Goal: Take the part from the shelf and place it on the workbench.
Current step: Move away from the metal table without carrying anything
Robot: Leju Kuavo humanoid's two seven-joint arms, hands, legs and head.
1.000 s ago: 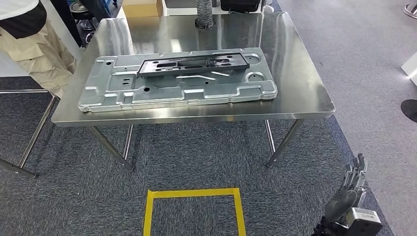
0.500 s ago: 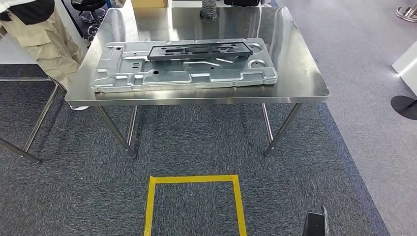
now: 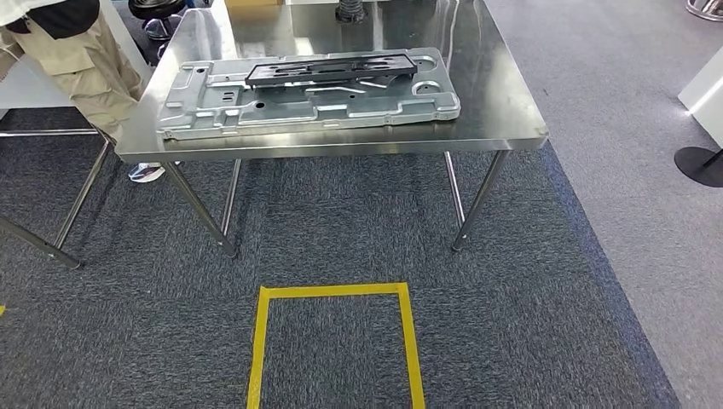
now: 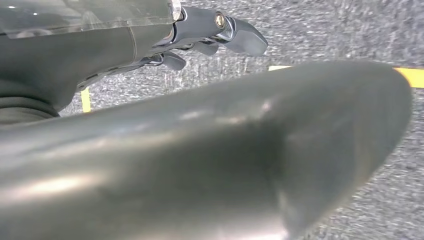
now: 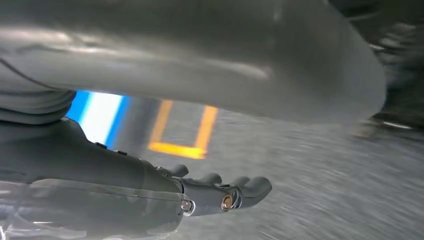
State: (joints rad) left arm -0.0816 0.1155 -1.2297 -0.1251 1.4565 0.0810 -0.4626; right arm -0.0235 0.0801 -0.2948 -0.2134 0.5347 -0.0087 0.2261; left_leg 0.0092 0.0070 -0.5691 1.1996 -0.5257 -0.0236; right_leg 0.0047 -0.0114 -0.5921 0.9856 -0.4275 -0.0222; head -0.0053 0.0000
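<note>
Steel workbench (image 3: pixel 511 119) carries the dark part (image 3: pixel 331 68) atop a stamped metal panel (image 3: pixel 307 106), so placing looks done; left hand (image 4: pixel 215 35) and right hand (image 5: pixel 220 192) hang over carpet, holding nothing; next, likely stepping clear.

Whole head view has shifted since 1 s ago: camera moved, so the workbench (image 3: pixel 511 111) w/ the part (image 3: pixel 328 67) now sits higher in frame. Right hand (image 5: pixel 220 192), seen low at right edge 1 s ago, has left the head view.
</note>
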